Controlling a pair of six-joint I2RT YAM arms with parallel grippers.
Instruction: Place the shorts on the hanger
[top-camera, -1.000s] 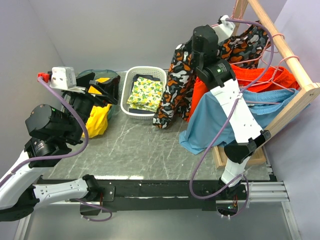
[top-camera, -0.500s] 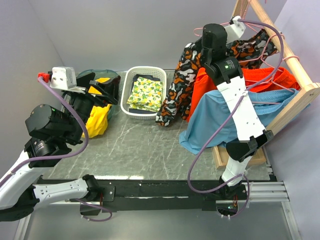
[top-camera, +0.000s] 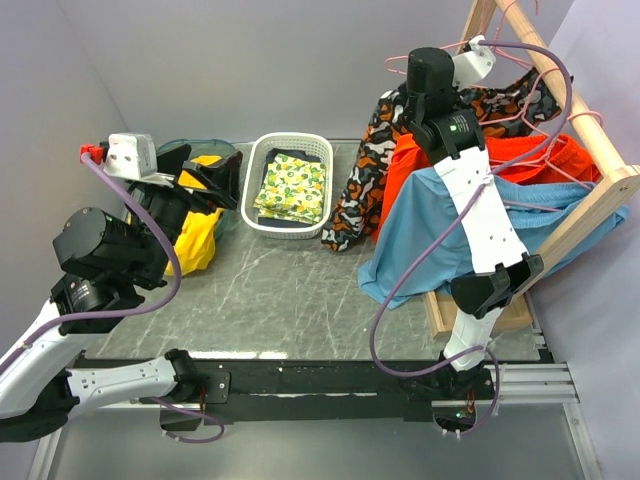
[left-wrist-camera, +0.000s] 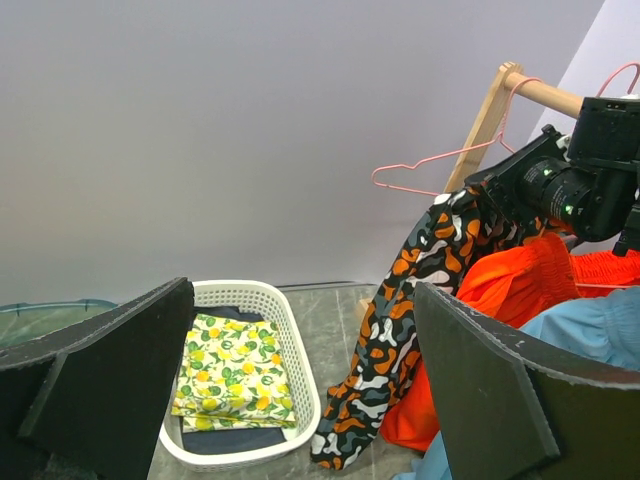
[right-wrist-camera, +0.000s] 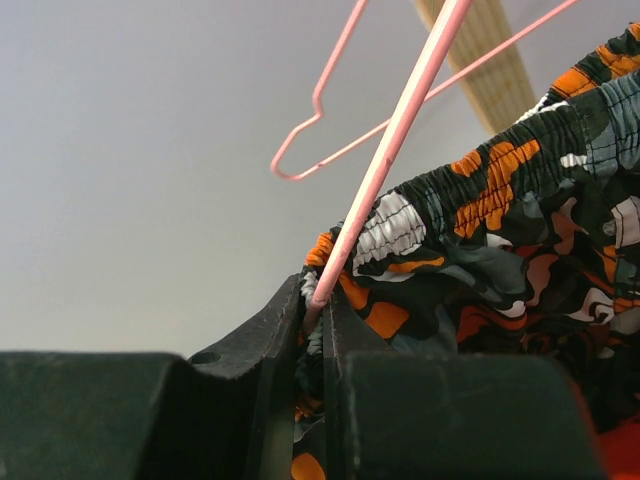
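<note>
The camouflage shorts (top-camera: 362, 180) hang from the wooden rack's left end, one leg reaching down toward the table. They also show in the left wrist view (left-wrist-camera: 400, 330) and the right wrist view (right-wrist-camera: 500, 250). My right gripper (right-wrist-camera: 315, 305) is shut on a pink wire of the hanger (right-wrist-camera: 395, 140), with the shorts' waistband pinched beside it. In the top view the right gripper (top-camera: 428, 72) is high at the rack's rail. My left gripper (top-camera: 215, 180) is open and empty at the far left, well away from the shorts.
A wooden rack (top-camera: 575, 105) carries plain orange shorts (top-camera: 520, 155), light-blue shorts (top-camera: 430, 240) and more pink hangers (left-wrist-camera: 430, 165). A white basket (top-camera: 256, 160) holds folded lemon-print cloth. A yellow cloth (top-camera: 195, 240) and a glass tub (top-camera: 190, 150) lie under the left arm.
My right gripper has moved slightly down and to the right toward the rack rail, drawing the shorts with it. The left arm has barely moved.
</note>
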